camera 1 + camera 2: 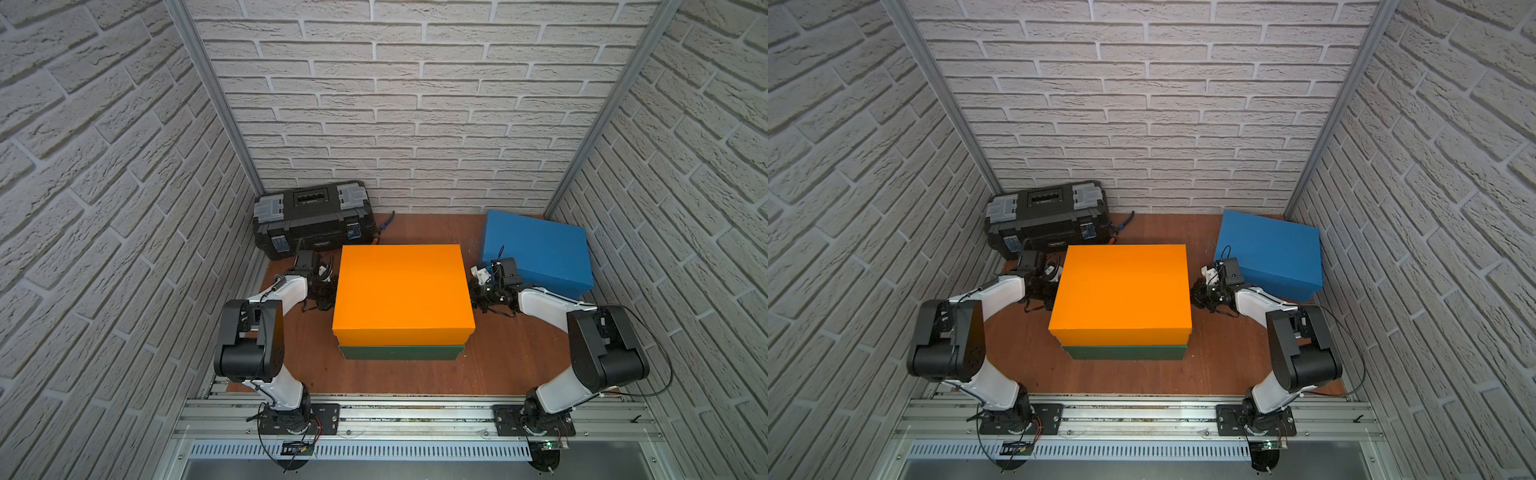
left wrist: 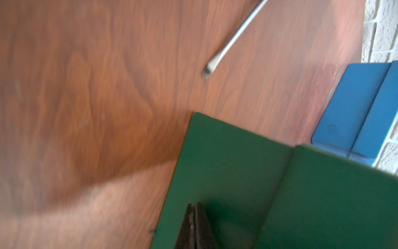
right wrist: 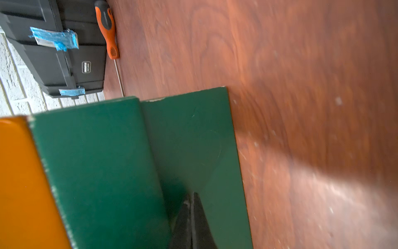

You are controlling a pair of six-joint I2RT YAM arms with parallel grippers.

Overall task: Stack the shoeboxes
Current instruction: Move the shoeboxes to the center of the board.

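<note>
1. The black toolbox with grey latches sits at about 10 o'clock on the wooden table, close to the back brick wall. An orange-handled screwdriver lies on the table just beside its right end
2. The left gripper is at 9 o'clock of the central stack, low down at the stack's left short side. Its fingers are pressed together with nothing between them. In the left wrist view their tips point at the green side wall, below the lid's rim; I cannot tell whether they actually touch it
3. The orange shoebox is in the middle of the table, lid on, resting flat on top of the green shoebox. In both top views only the green one's front face shows, at 6 o'clock of the orange one, with the edges nearly in line. The green shoebox stands on the table
4. The right gripper is at 3 o'clock of the stack, low at the right short side. Its fingers are also squeezed together and empty, with the tips against or just short of the green side wall below the lid
5. The blue shoebox stands alone at about 2 o'clock on the table, lid on, turned slightly askew near the right wall. It is apart from the stack, with the right arm's wrist between them
</note>
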